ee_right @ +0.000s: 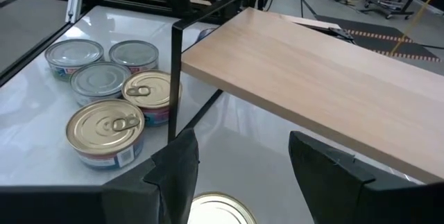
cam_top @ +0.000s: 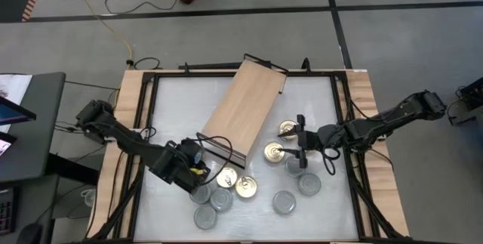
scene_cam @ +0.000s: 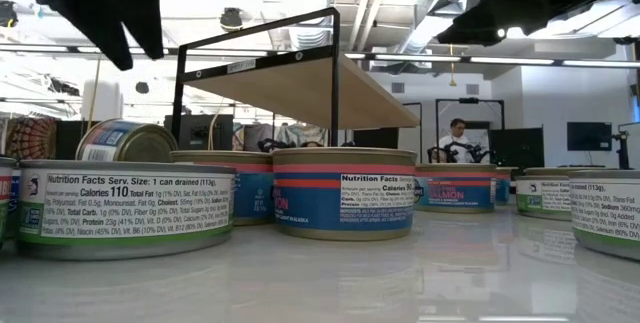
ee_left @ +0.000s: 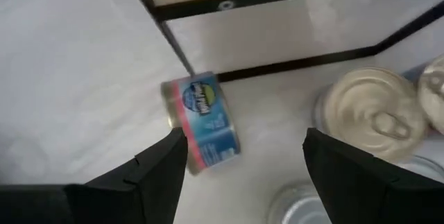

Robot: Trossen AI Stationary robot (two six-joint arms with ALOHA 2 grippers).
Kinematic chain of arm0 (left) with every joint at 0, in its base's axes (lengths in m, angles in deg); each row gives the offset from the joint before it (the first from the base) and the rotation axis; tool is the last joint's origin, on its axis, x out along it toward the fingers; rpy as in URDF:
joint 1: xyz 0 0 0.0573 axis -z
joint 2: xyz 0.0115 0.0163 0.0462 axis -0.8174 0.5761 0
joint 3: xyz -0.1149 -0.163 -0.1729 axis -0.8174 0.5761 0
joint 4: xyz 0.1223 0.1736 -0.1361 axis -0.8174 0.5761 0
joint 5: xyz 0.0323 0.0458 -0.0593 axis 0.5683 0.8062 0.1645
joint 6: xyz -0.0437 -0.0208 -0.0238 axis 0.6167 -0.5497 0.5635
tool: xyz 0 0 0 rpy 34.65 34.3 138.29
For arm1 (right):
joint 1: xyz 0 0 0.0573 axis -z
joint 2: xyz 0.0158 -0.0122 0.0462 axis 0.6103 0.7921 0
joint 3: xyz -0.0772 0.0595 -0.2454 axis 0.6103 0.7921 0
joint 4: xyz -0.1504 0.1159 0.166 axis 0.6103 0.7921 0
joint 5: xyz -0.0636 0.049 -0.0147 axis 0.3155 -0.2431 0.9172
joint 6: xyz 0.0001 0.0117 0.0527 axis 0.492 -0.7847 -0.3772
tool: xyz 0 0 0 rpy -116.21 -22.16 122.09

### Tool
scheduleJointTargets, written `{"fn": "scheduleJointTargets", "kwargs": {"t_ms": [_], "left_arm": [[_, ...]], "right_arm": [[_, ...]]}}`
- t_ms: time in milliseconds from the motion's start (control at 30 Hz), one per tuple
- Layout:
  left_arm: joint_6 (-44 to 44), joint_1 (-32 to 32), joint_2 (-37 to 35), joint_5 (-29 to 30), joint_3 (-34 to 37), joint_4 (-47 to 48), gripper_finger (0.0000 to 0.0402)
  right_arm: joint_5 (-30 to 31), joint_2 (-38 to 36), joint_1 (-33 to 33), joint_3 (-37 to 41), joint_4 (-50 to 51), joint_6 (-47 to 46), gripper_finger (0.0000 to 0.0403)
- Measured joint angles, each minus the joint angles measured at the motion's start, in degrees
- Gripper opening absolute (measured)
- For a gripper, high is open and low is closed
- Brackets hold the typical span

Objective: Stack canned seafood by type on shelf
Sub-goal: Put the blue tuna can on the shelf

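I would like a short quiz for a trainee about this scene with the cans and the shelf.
1. True or false: a can already lies on the shelf top.
2. The blue-labelled can before the left gripper is: A) upright, B) on its side, C) stacked on another.
3. Fill in: the lid under the right gripper is ____ coloured.

Key:
1. False; the board is bare.
2. B; its label faces up and it lies by the shelf's black frame.
3. Gold. Both grippers are open and hold nothing.
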Motion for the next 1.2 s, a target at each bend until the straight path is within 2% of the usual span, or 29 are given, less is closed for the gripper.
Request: {"fn": "scheduleJointTargets", "kwargs": {"t_ms": [167, 467, 633, 967, 1067, 1200], "left_arm": [[4.5, -1.5, -0.2, -2.8, 0.8, 0.8, 0.0285], [9.2, -3.4, 0.4, -5.0, 5.5, -2.3, 0.037], [12.2, -3.4, 0.3, -5.2, 9.6, -4.5, 0.0386], [11.1, -3.5, 0.3, -3.4, 16.1, -14.8, 0.0352], [12.3, -3.5, 0.3, -3.0, 16.8, -14.8, 0.0326], [10.3, -3.5, 0.3, -2.7, 16.8, -14.9, 0.027]], "right_arm": [[0.0, 0.0, 0.0, 0.0, 0.7, -0.9, 0.0251], [-0.1, 0.0, -0.9, 0.0, 1.2, -0.8, 0.0251], [-0.1, 0.0, -0.9, 0.0, 1.1, -0.9, 0.0251], [-0.1, 0.0, -0.9, 0.0, 1.1, -0.9, 0.0251], [0.0, 0.0, -0.9, 0.0, 1.1, -0.9, 0.0251], [0.0, 0.0, -0.7, 0.0, 1.1, -0.9, 0.025]]}}
